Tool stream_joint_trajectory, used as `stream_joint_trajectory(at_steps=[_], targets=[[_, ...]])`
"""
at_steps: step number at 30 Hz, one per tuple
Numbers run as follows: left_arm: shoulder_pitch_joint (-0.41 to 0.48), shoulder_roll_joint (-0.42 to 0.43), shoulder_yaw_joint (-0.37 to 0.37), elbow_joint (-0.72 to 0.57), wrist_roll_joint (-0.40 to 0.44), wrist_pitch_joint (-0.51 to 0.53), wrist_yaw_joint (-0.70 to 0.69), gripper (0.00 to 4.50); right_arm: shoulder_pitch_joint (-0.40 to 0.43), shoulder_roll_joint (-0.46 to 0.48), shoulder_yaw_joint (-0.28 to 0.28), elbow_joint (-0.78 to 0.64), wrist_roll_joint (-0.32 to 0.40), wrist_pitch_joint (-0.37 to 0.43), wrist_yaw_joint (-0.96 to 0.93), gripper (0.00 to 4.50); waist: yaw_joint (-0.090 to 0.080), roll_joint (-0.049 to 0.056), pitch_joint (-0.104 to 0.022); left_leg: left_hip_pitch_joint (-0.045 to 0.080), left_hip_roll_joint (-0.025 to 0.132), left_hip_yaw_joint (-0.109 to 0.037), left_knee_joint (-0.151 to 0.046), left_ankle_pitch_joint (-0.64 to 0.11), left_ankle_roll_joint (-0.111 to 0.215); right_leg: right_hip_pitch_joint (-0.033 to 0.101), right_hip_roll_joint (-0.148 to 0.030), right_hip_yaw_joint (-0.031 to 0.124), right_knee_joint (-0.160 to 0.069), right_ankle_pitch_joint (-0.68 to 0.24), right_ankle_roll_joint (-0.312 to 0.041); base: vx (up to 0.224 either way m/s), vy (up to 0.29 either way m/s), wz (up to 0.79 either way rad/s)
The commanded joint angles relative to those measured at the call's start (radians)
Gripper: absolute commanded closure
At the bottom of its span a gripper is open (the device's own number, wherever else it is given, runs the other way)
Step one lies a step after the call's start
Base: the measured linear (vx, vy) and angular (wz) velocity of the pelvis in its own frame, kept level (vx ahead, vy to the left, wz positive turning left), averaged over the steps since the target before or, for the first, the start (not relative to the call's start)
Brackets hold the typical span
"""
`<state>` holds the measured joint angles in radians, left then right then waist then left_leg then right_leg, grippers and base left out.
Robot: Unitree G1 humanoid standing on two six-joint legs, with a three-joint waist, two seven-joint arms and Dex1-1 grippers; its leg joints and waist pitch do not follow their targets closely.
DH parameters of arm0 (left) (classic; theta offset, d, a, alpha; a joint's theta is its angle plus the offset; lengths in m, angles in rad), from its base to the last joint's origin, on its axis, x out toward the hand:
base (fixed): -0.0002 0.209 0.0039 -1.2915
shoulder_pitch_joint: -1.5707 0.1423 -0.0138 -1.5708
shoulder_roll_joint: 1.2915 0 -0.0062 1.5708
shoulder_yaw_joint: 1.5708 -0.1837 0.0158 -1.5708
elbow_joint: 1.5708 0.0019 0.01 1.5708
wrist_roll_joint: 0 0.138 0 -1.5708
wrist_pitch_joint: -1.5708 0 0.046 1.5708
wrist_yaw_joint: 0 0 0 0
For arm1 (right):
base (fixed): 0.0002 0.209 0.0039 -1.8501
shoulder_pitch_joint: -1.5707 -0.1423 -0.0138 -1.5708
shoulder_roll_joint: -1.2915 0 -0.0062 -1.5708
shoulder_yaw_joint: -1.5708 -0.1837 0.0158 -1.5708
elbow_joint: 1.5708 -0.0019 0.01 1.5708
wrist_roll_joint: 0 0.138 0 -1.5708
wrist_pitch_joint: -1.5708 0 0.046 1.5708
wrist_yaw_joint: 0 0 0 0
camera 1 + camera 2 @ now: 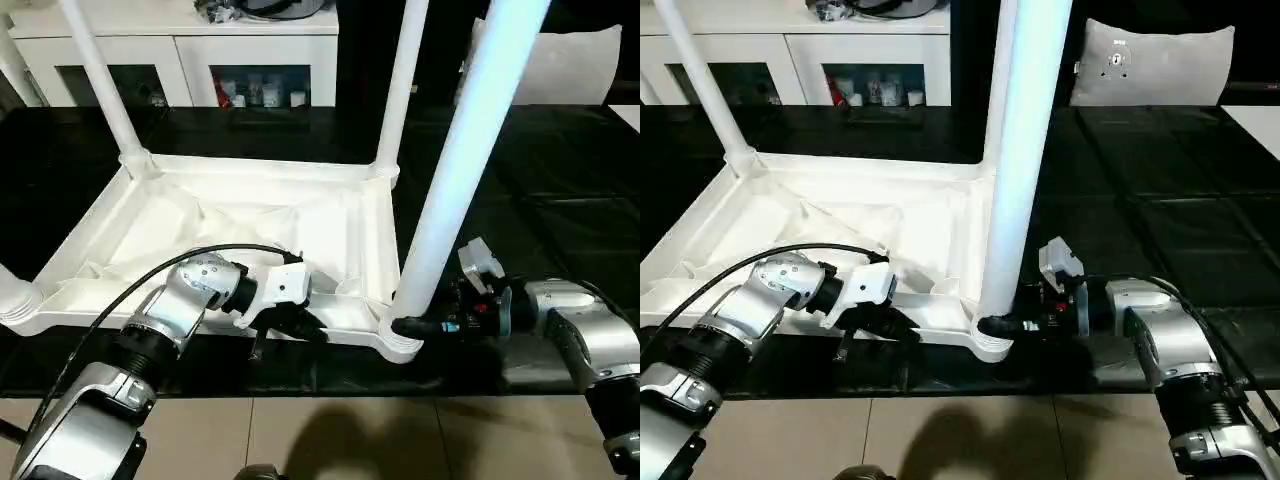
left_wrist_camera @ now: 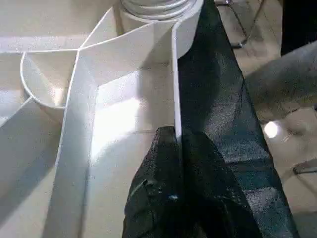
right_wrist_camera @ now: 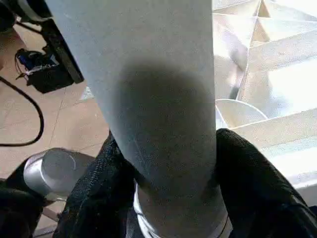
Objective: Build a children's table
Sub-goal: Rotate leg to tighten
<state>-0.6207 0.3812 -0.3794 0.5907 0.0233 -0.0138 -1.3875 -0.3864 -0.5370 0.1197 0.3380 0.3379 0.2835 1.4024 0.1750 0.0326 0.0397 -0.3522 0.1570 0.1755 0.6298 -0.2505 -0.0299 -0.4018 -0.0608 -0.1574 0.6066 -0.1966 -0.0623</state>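
Observation:
The white children's table lies upside down on a black surface, its ribbed underside [image 1: 250, 215] facing up. Two far legs [image 1: 100, 80] [image 1: 405, 80] stand in their corner sockets. A third leg's base shows at the near left corner [image 1: 15, 295]. My right gripper [image 1: 405, 325] is shut around the base of the near right leg [image 1: 470, 150], just above its socket; its black fingers [image 3: 247, 183] wrap the leg [image 3: 148, 99]. My left gripper [image 1: 290, 325] is shut on the table's near rim [image 2: 174, 99], left of that socket.
A white cabinet with glass doors [image 1: 180, 60] stands behind the black surface. A grey cushion [image 1: 1155, 65] rests at the back right. Beige floor tiles [image 1: 330, 440] begin just in front of the black surface's near edge. A black cable [image 1: 130, 290] arcs over my left forearm.

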Motion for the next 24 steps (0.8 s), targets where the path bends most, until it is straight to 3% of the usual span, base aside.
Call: stream_joint_trajectory(at_steps=[1, 3, 5, 6, 7, 8, 10, 13, 15, 16, 17, 20, 24], targets=[[-0.018, -0.025, 0.008, -0.012, 0.02, 0.087, 0.089, 4.5, 0.003, 0.042, -0.016, -0.015, 0.019, 0.066, -0.081, 2.39, -0.006, -0.015, -0.063, 0.0, 0.102, -0.038, -0.072, 0.038, 0.107, 0.064, -0.131, 0.091, -0.08, -0.206, -0.071, 0.0, 0.0, 0.0], [-0.019, -0.061, 0.034, -0.009, 0.017, 0.16, 0.175, 4.5, -0.011, 0.105, -0.023, 0.012, -0.045, 0.058, -0.256, 2.4, -0.016, -0.017, -0.057, 0.002, 0.096, -0.039, -0.078, 0.0, 0.077, 0.063, -0.131, 0.086, -0.095, -0.299, -0.055, 0.0, 0.0, 0.0], [-0.019, -0.061, 0.034, -0.009, 0.017, 0.16, 0.175, 4.5, -0.011, 0.105, -0.023, 0.012, -0.045, 0.058, -0.256, 2.41, -0.023, -0.019, -0.054, 0.003, 0.084, -0.036, -0.08, -0.019, 0.054, 0.069, -0.132, 0.084, -0.109, -0.373, -0.026, 0.0, 0.0, 0.0], [-0.023, -0.111, 0.065, -0.015, 0.005, 0.241, 0.266, 4.5, -0.038, 0.177, -0.046, 0.049, -0.081, 0.078, -0.431, 2.43, -0.028, -0.02, -0.057, -0.001, 0.08, -0.035, -0.08, -0.012, 0.056, 0.072, -0.129, 0.084, -0.108, -0.378, -0.009, 0.0, 0.0, 0.0], [-0.026, -0.126, 0.073, -0.016, 0.004, 0.261, 0.294, 4.5, -0.047, 0.198, -0.053, 0.059, -0.089, 0.084, -0.479, 2.43, -0.041, -0.017, -0.056, 0.0, 0.088, -0.039, -0.084, -0.001, 0.047, 0.066, -0.127, 0.083, -0.104, -0.353, -0.021, 0.0, 0.0, 0.0], [-0.033, -0.17, 0.092, -0.02, 0.003, 0.322, 0.371, 4.5, -0.072, 0.26, -0.076, 0.089, -0.111, 0.109, -0.629, 2.45, -0.054, -0.017, -0.057, -0.002, 0.09, -0.044, -0.085, -0.005, 0.037, 0.07, -0.127, 0.081, -0.104, -0.343, -0.027, 0.0, 0.0, 0.0], [-0.042, -0.215, 0.098, -0.016, 0.019, 0.352, 0.45, 4.5, -0.103, 0.325, -0.103, 0.129, -0.132, 0.116, -0.779, 2.46, -0.07, -0.02, -0.056, -0.003, 0.08, -0.042, -0.084, -0.01, 0.031, 0.07, -0.13, 0.081, -0.111, -0.351, -0.032, 0.0, 0.0, 0.0], [-0.052, -0.279, 0.105, 0.0, 0.038, 0.367, 0.56, 4.5, -0.135, 0.383, -0.114, 0.182, -0.167, 0.06, -0.903, 2.46, -0.078, -0.018, -0.06, -0.006, 0.076, -0.038, -0.081, 0.013, 0.052, 0.073, -0.127, 0.084, -0.107, -0.318, -0.04, 0.0, 0.0, 0.0], [-0.058, -0.325, 0.107, 0.018, 0.052, 0.353, 0.634, 4.5, -0.152, 0.407, -0.116, 0.219, -0.179, 0.011, -0.938, 2.46, -0.08, -0.017, -0.063, -0.008, 0.078, -0.038, -0.078, 0.045, 0.082, 0.073, -0.124, 0.086, -0.098, -0.247, -0.051, 0.0, 0.0, 0.0], [-0.059, -0.339, 0.109, 0.022, 0.057, 0.348, 0.661, 4.5, -0.154, 0.414, -0.119, 0.223, -0.175, 0.003, -0.937, 1.93, -0.079, -0.016, -0.063, -0.008, 0.079, -0.038, -0.077, 0.045, 0.088, 0.072, -0.125, 0.085, -0.099, -0.238, -0.054, 0.0, 0.0, 0.0], [-0.061, -0.351, 0.108, 0.027, 0.063, 0.334, 0.682, 4.5, -0.154, 0.419, -0.12, 0.224, -0.172, -0.015, -0.931, 1.8, -0.077, -0.018, -0.064, -0.008, 0.081, -0.038, -0.076, 0.049, 0.105, 0.074, -0.127, 0.086, -0.096, -0.219, -0.061, 0.0, 0.0, 0.0], [-0.062, -0.355, 0.1, 0.026, 0.083, 0.325, 0.702, 4.5, -0.147, 0.423, -0.126, 0.215, -0.178, -0.035, -0.915, 1.63, -0.076, -0.015, -0.064, -0.005, 0.088, -0.041, -0.077, 0.051, 0.121, 0.071, -0.128, 0.087, -0.092, -0.202, -0.071, 0.0, 0.0, 0.0], [-0.055, -0.302, 0.076, 0.02, 0.115, 0.28, 0.681, 4.5, -0.116, 0.375, -0.145, 0.187, -0.154, -0.113, -0.832, 1.27, -0.068, -0.016, -0.064, -0.006, 0.087, -0.039, -0.076, 0.038, 0.122, 0.074, -0.131, 0.089, -0.093, -0.208, -0.07, 0.0, 0.0, 0.0]])
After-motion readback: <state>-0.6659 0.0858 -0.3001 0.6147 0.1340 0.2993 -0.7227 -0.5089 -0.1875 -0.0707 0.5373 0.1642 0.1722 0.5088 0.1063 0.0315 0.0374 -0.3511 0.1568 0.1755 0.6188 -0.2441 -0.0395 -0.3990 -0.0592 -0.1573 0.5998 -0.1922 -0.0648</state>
